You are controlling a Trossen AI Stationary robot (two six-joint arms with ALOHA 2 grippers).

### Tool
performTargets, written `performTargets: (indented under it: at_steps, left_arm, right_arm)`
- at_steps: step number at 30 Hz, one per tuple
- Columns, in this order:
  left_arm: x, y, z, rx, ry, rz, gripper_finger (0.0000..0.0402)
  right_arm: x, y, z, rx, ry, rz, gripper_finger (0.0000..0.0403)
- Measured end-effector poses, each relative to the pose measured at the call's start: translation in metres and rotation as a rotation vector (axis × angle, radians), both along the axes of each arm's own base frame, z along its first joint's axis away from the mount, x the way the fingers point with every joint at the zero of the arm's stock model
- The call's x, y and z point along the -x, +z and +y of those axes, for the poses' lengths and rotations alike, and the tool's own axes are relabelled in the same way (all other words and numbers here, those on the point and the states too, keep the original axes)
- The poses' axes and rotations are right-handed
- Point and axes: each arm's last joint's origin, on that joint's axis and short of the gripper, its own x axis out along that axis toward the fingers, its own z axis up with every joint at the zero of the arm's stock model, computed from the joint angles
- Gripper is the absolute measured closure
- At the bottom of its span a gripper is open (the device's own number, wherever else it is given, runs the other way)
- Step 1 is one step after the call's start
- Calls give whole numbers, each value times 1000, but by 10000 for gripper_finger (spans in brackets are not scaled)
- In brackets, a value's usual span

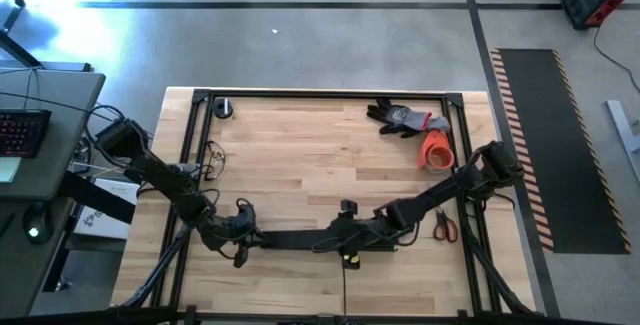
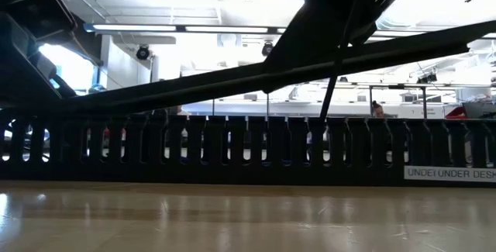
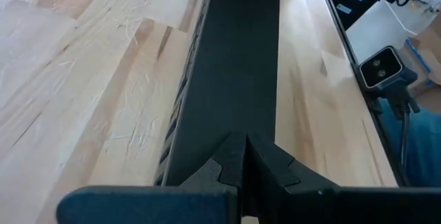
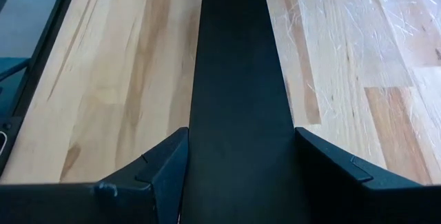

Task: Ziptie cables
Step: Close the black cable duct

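A long black slotted channel (image 1: 300,240) (image 2: 232,151) lies along the table's near part. Over it slants a wide flat black cover strip (image 2: 232,77) (image 3: 234,58) (image 4: 238,65), low at its left end and raised toward the right. My left gripper (image 1: 243,235) (image 3: 244,156) is shut above the strip's left end. My right gripper (image 1: 372,230) (image 4: 241,162) is shut on the strip farther right. The cables and a ziptie do not show plainly. A small tangle of thin wire (image 1: 214,160) lies by the left rail; I cannot tell whether it is the cables. My left gripper has its shut fingertips (image 3: 234,156) at the cover strip's flat top face (image 3: 238,124) near the left end. It slants down from the table's left. Whether the tips touch the strip, I cannot tell. My right gripper pinches the cover strip across its width, one finger (image 4: 169,162) on each long edge (image 4: 194,124). It slants down from the table's right, with the fingers pointing along the strip. The strip's right part is lifted clear of the channel, and its left end is down by the channel's top.
A grey glove (image 1: 405,118) and an orange tape roll (image 1: 436,150) lie at the far right, and red-handled scissors (image 1: 445,227) lie near the right rail. A small round dark thing (image 1: 222,108) sits far left. A black frame (image 1: 320,95) edges the table; bare wood fills the middle.
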Motion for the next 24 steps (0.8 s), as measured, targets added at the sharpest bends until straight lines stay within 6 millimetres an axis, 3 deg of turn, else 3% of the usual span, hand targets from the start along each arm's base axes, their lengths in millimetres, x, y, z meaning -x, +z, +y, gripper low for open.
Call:
performTargets:
  at_steps: [5, 12, 18, 24]
  left_arm:
    - [0, -1, 0, 5, -3, 10, 401]
    - [-1, -2, 1, -4, 7, 16, 401]
    - [-5, -2, 5, -15, 25, 16, 401]
    - [-25, 25, 8, -59, 30, -74, 402]
  right_arm:
    - [1, -1, 2, -10, -12, 9, 196]
    - [0, -23, 8, -30, -29, 70, 196]
    - [1, -25, 10, -42, -40, 79, 196]
    - [1, -26, 10, -37, -42, 79, 196]
